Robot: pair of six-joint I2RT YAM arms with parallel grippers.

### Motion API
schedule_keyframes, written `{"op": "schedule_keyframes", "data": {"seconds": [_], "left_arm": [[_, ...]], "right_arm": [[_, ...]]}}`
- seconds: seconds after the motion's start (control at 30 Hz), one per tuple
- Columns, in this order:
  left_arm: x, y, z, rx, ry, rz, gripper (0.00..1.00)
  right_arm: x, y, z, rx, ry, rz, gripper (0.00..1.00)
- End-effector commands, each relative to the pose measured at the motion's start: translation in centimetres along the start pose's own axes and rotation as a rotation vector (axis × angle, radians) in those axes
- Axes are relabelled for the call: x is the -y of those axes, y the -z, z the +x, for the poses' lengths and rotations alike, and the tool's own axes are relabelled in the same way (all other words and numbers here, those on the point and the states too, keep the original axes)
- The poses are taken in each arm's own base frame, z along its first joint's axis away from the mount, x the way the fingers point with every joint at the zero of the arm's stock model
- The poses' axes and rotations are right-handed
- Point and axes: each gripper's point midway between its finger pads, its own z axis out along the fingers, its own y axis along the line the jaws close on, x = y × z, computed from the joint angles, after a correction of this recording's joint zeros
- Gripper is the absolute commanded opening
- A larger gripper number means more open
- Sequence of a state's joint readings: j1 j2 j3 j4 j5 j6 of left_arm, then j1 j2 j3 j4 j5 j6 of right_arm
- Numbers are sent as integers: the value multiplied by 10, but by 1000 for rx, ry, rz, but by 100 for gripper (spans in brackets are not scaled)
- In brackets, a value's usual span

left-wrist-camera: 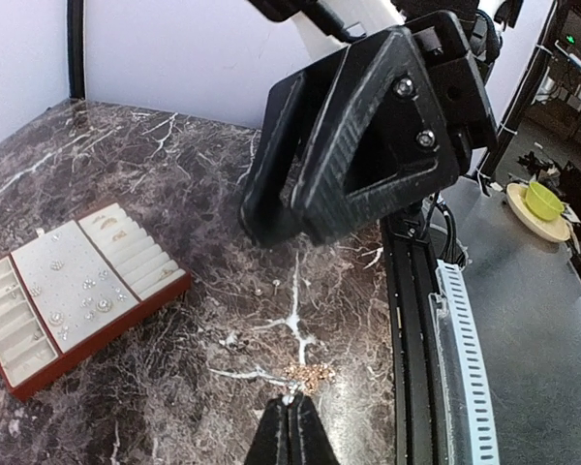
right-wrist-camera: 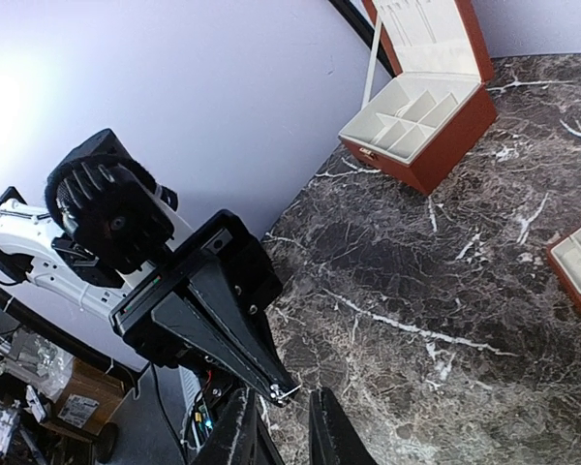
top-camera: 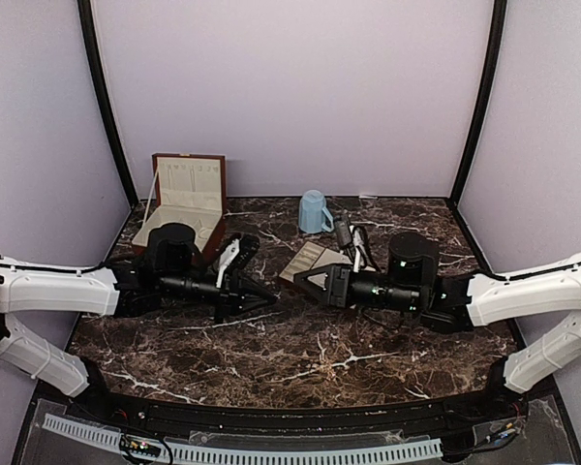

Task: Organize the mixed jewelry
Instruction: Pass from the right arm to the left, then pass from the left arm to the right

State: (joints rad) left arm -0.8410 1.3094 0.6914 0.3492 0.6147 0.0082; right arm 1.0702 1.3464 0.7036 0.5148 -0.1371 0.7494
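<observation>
The jewelry (left-wrist-camera: 105,304) on the tray (left-wrist-camera: 97,341) is mere specks, too small to tell what kinds. The tray runs off the left wrist view's left edge; from above, the right hand (top-camera: 302,283) hides its near corner.

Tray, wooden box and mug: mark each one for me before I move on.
tray (left-wrist-camera: 102,334), left wrist view, on its brown near edge.
wooden box (right-wrist-camera: 460,136), right wrist view, on its reddish outer wall.
mug (top-camera: 313,213), top external view, on its light-blue side.
</observation>
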Motion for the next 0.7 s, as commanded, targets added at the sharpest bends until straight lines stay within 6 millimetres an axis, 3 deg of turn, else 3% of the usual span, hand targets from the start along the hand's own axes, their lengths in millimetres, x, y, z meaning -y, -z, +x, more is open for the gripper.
{"op": "schedule_keyframes", "data": {"seconds": [0.0, 0.17, 0.37, 0.67], "left_arm": [[4, -3, -18, 35, 133, 36, 0], [-2, -11, -12, -51, 281, 27, 0], [9, -21, 12, -183, 436, 116, 0], [30, -26, 25, -264, 399, 297, 0]], "right_arm": [[4, 9, -6, -9, 61, 51, 20], [3, 10, 3, -126, 141, 85, 16], [-6, 10, 9, -212, 165, 66, 15], [-3, 3, 29, -302, 79, 21, 12]]}}
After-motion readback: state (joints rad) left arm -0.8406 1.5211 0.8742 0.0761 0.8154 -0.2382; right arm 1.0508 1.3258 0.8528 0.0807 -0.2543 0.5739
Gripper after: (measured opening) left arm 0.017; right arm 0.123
